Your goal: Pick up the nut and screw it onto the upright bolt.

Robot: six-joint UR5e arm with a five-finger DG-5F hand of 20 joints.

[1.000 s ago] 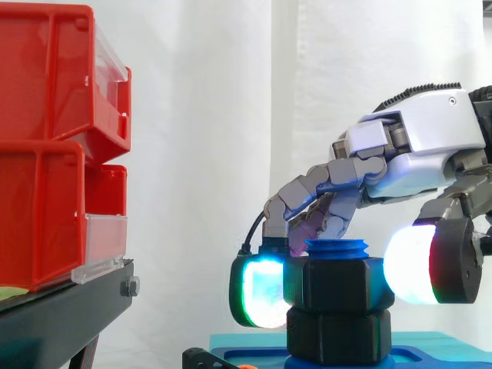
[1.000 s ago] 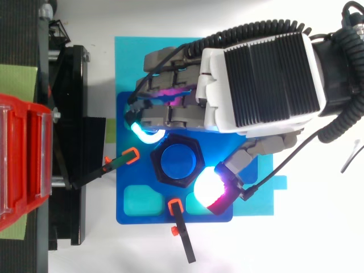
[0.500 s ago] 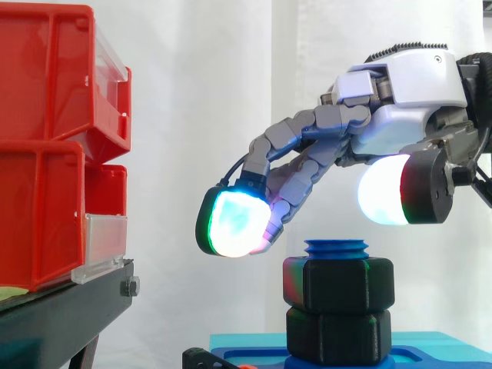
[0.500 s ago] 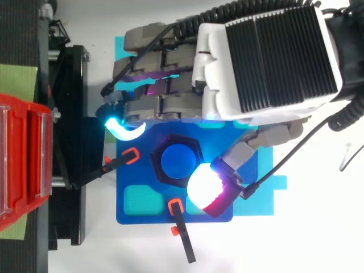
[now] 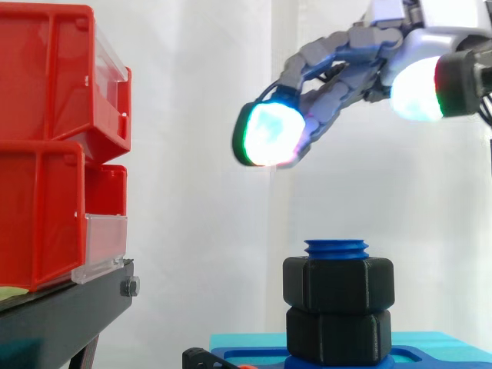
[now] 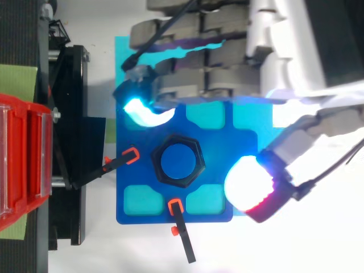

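A black hexagonal nut (image 5: 338, 284) sits threaded on the upright blue bolt (image 5: 336, 248), with a second black hex piece (image 5: 338, 336) under it. From above, the nut (image 6: 177, 161) rings the blue bolt top (image 6: 177, 162) on the blue base (image 6: 216, 122). The hand (image 5: 361, 50) hangs well above the bolt, its fingers spread and fairly straight, holding nothing. Its fingertips (image 5: 265, 134) glow cyan and green and the thumb pad (image 6: 250, 183) glows white. In the top view the hand (image 6: 227, 51) covers the upper part of the base.
Red bins (image 5: 54, 146) stand stacked on a black stand (image 5: 69, 307) at the left. Black clamps with orange tips (image 6: 131, 154) (image 6: 175, 207) hold the blue base, which lies on a cyan mat (image 6: 122, 51). A white curtain hangs behind.
The hand has let go of the nut and risen from beside it to high above the bolt, its fingers spreading. The nut stays on the bolt.
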